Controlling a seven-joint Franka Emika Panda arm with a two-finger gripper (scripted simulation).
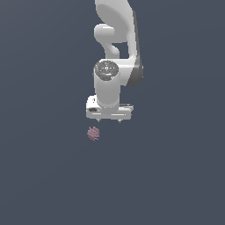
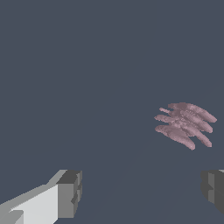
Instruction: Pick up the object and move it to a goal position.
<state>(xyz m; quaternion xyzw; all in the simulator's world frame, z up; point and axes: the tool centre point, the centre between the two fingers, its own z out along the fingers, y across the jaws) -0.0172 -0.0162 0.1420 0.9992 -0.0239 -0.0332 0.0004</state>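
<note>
Robot hand above a pink lump

The jaws are wide apart, holding nothing; the bumpy pink lump [image 1: 93, 133] [image 2: 185, 124] sits near them.

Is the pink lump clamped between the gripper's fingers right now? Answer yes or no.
No, in the wrist view the pink lump lies clear of the open gripper, touching neither finger.

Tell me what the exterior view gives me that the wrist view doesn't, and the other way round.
Exterior only: the whole white arm hanging over the scene, with the pink object lying below the end effector and off toward the exterior view's left, apart from it. Wrist only: close detail, namely the object's ridged, knobbly surface and the dark finger pads spread wide with nothing between them. Both show the object, the open end effector and the plain dark floor.
</note>
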